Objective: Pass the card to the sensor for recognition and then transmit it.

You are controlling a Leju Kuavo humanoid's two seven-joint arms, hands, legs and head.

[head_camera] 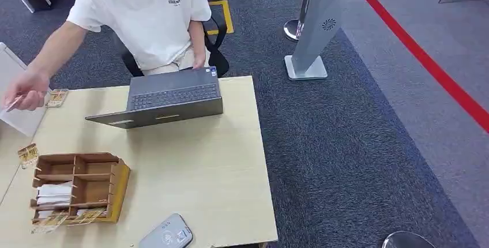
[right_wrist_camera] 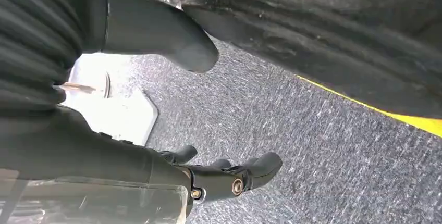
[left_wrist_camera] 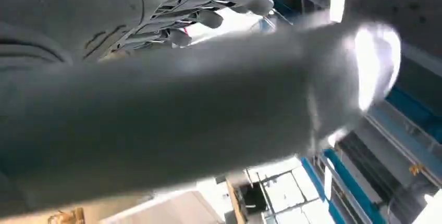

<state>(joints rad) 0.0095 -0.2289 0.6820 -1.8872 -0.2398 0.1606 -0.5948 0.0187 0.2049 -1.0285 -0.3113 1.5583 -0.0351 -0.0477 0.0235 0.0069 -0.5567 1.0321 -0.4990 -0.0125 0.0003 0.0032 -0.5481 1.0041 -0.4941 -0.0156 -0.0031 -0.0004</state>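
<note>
A pale, smooth, matt wood-look top is seen on the table (head_camera: pixel 219 167). The organizer (head_camera: pixel 78 187) is made of brown wood. A matt grey finish is shown by the laptop (head_camera: pixel 167 95). The carpet (head_camera: pixel 357 144) is rough woven cloth. The floor post (head_camera: pixel 316 23) is smooth grey metal.

small dark print on person's white shirt (head_camera: pixel 176 0), too small to read
</note>
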